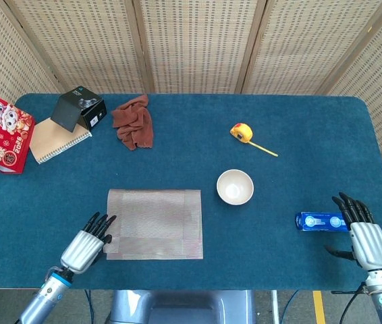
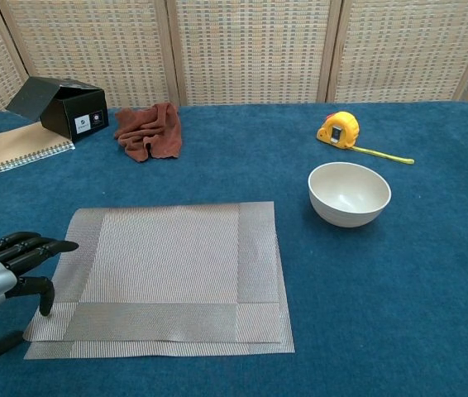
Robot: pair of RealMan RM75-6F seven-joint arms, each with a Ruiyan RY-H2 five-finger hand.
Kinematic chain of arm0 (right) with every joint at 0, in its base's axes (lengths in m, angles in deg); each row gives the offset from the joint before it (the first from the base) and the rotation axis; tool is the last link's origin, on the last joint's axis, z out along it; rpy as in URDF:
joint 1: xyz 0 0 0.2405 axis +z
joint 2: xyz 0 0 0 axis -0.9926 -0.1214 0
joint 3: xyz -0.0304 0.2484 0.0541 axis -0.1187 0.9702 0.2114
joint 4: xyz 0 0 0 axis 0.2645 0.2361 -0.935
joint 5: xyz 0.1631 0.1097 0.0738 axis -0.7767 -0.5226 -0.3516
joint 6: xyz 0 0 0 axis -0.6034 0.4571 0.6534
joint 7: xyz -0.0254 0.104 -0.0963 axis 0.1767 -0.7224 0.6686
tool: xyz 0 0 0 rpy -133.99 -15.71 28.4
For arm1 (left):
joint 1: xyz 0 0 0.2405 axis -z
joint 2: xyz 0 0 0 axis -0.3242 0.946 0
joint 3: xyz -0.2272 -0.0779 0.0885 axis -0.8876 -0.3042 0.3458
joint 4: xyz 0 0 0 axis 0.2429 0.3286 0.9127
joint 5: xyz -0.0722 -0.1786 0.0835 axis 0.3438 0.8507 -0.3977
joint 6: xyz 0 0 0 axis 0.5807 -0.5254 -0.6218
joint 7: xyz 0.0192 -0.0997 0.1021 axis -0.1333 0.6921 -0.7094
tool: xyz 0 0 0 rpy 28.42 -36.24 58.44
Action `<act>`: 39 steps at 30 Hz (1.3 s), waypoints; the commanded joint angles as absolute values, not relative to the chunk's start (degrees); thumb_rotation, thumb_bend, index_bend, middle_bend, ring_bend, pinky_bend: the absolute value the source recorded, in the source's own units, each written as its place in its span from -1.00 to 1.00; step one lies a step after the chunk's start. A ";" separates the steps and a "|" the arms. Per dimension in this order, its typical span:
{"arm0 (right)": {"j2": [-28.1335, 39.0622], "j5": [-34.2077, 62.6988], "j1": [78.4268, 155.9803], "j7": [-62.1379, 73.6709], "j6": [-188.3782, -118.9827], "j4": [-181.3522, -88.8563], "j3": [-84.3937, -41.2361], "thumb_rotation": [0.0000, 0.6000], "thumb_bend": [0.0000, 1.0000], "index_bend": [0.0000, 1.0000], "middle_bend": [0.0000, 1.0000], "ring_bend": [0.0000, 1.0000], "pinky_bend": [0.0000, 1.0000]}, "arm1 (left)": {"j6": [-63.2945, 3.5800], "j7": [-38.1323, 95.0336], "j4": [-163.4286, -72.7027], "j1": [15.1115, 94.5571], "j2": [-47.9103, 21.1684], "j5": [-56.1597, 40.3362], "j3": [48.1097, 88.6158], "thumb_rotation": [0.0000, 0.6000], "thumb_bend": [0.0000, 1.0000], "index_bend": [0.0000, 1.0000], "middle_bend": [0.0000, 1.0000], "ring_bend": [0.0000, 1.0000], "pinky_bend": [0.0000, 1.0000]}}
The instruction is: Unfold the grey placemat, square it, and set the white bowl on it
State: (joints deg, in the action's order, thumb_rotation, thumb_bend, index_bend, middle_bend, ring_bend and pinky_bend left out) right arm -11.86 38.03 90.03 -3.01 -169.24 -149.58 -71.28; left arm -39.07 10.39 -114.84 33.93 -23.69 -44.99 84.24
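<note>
The grey placemat [image 1: 156,223] [image 2: 168,273] lies folded near the table's front edge, its upper layer almost flush with the lower one. My left hand [image 1: 87,244] [image 2: 2,269] is at its left front corner with fingers extended, the fingertips [image 2: 59,246] over the mat's left edge and the thumb curled down at the corner. Whether it pinches the top layer is unclear. The white bowl [image 1: 235,186] [image 2: 349,193] stands upright and empty to the right of the mat. My right hand [image 1: 364,237] rests far right with fingers spread, holding nothing.
A small blue box [image 1: 319,221] lies just left of my right hand. A yellow tape measure [image 1: 243,132] is behind the bowl. At the back left are a brown cloth [image 1: 133,121], a black box [image 1: 78,108] on a notebook [image 1: 55,140], and a red booklet [image 1: 2,133].
</note>
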 commanded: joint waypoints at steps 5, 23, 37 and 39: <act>-11.82 37.98 90.06 -2.95 -169.16 -149.61 -71.28 1.00 -0.82 -0.98 -1.00 -1.00 -1.00 | -38.82 9.67 -114.62 34.16 -24.61 -44.99 84.13 1.00 -0.15 -0.10 -1.00 -1.00 -1.00; -11.98 37.98 90.15 -3.19 -168.87 -149.80 -71.35 1.00 -0.82 -0.98 -1.00 -1.00 -1.00 | -38.99 9.96 -112.74 34.06 -26.22 -44.12 83.74 1.00 -0.10 0.11 -1.00 -1.00 -1.00; -12.13 37.88 90.20 -3.11 -168.59 -150.18 -71.43 1.00 -0.82 -0.98 -1.00 -1.00 -1.00 | -39.60 10.07 -112.31 34.01 -26.51 -44.11 83.71 1.00 0.06 0.14 -1.00 -1.00 -1.00; -12.16 37.87 90.19 -3.13 -168.60 -150.21 -71.42 1.00 -0.82 -0.98 -1.00 -1.00 -1.00 | -39.72 10.13 -112.52 34.06 -26.40 -44.12 83.64 1.00 0.06 0.14 -1.00 -1.00 -1.00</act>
